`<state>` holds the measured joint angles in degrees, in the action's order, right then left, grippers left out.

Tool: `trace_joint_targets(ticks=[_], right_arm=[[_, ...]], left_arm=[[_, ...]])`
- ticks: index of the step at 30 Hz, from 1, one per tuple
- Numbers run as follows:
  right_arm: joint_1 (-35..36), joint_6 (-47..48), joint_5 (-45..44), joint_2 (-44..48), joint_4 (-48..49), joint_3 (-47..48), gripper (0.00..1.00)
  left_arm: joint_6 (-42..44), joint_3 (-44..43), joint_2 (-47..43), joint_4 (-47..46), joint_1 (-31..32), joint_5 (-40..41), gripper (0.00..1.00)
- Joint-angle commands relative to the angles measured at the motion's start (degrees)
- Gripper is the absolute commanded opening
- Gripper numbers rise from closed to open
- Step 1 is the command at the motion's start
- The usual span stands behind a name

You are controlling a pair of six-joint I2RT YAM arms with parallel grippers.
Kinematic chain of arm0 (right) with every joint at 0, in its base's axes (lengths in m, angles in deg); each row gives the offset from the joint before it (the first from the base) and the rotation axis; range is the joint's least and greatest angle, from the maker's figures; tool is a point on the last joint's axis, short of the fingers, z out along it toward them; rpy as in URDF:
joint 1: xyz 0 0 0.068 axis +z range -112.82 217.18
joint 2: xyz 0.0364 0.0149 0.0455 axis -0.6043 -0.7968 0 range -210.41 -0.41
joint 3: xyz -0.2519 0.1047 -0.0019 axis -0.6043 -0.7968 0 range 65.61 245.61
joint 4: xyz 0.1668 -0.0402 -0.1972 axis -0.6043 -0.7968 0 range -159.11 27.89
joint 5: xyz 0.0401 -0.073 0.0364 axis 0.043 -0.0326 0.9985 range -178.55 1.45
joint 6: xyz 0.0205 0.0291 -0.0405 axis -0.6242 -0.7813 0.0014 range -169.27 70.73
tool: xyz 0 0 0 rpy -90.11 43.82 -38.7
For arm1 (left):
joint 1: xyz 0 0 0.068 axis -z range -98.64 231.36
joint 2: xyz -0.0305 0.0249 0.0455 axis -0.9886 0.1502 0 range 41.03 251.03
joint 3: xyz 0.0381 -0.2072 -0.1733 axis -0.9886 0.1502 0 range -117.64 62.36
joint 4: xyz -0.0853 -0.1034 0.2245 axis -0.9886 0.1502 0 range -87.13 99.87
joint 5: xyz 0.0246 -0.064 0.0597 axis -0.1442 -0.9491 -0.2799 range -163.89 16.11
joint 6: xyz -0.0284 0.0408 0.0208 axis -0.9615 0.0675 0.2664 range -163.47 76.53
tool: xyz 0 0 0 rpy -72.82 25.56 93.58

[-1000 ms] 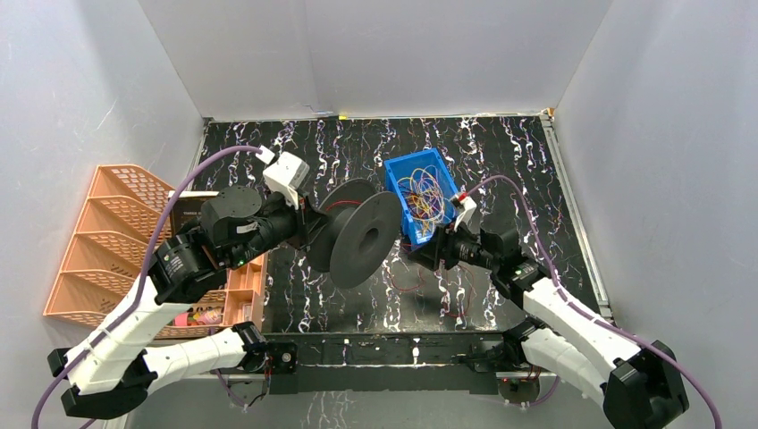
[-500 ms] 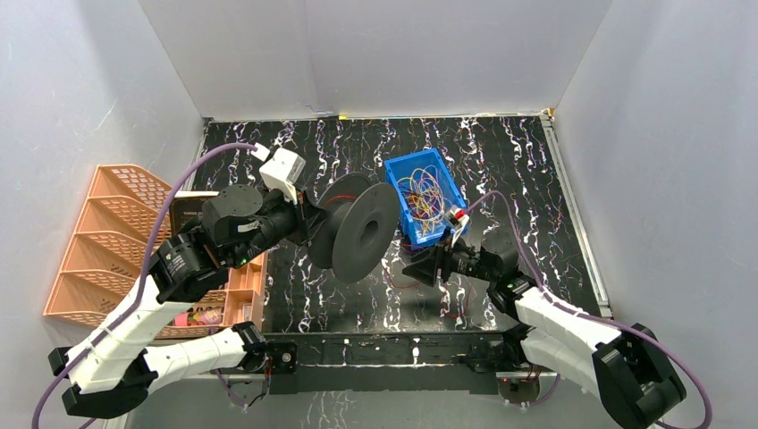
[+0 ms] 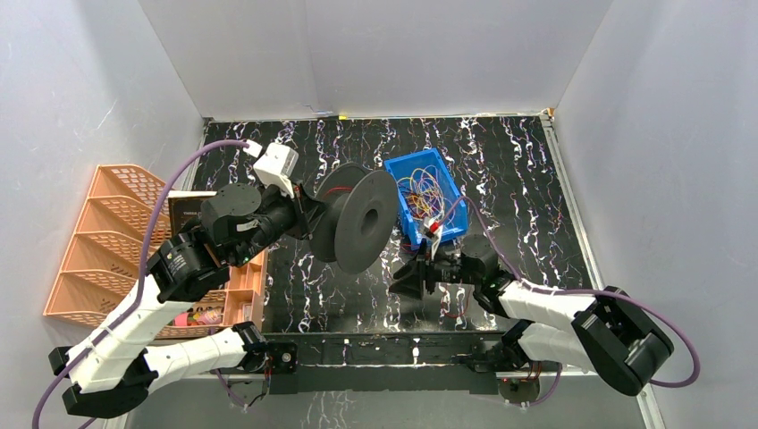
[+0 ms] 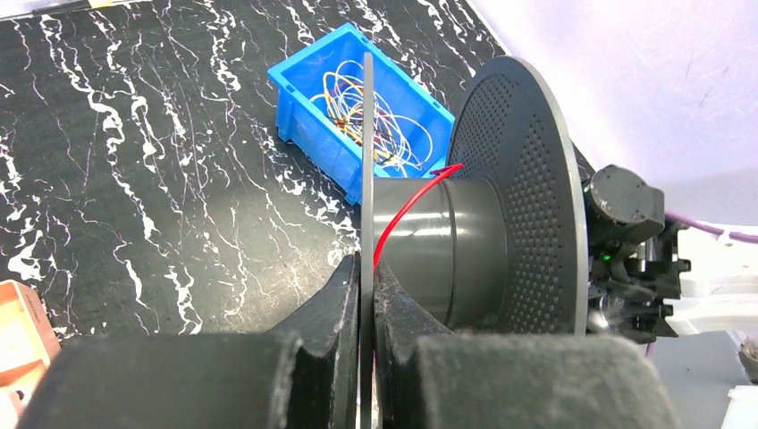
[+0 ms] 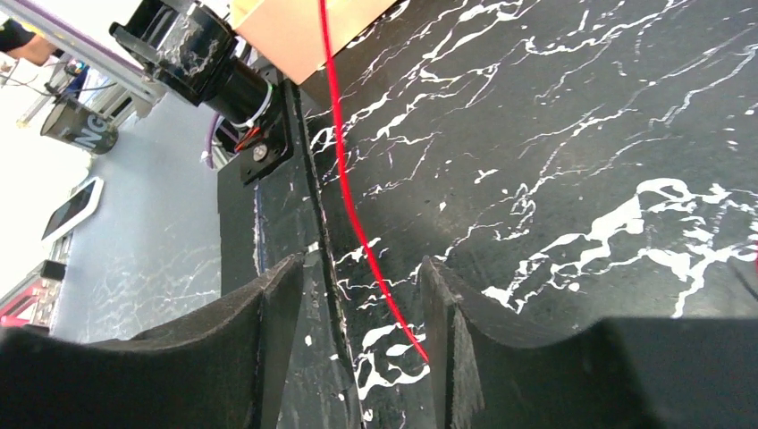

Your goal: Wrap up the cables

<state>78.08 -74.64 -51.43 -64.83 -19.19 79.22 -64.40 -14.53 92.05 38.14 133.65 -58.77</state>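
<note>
My left gripper (image 4: 366, 268) is shut on the thin left flange of a grey spool (image 4: 509, 223), which it holds up on its side above the table (image 3: 357, 222). One red cable (image 4: 407, 210) crosses the spool's hub. The other thin cables (image 3: 420, 197), red, yellow, orange and white, lie tangled in the blue bin (image 4: 308, 125). My right gripper (image 5: 365, 261) is open and low over the table, near the front edge (image 3: 407, 277). The red strand (image 5: 344, 179) runs between its fingers and touches the inner face of the right one.
An orange file rack (image 3: 107, 241) and an orange parts tray (image 3: 243, 290) stand at the left. The blue bin's rim (image 3: 404, 170) is just behind the spool. Grey walls close in three sides. A black rail (image 3: 384, 349) runs along the near edge.
My right gripper has swung from beside the blue bin down and left to the table in front of it. The left gripper has turned the spool slightly, still holding it.
</note>
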Motion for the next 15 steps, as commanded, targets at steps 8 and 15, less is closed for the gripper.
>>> trace_joint_targets(ticks=[8, 15], right_arm=[[4.60, 1.81, -2.28, -0.66, 2.52, 3.11, 0.35], [8.97, 0.62, -3.75, 2.65, -1.99, 4.89, 0.00]], left_arm=[[-2.63, -0.44, -1.40, -8.56, -0.17, 4.17, 0.00], [-2.18, 0.46, -0.74, -10.90, -0.17, 8.96, 0.00]])
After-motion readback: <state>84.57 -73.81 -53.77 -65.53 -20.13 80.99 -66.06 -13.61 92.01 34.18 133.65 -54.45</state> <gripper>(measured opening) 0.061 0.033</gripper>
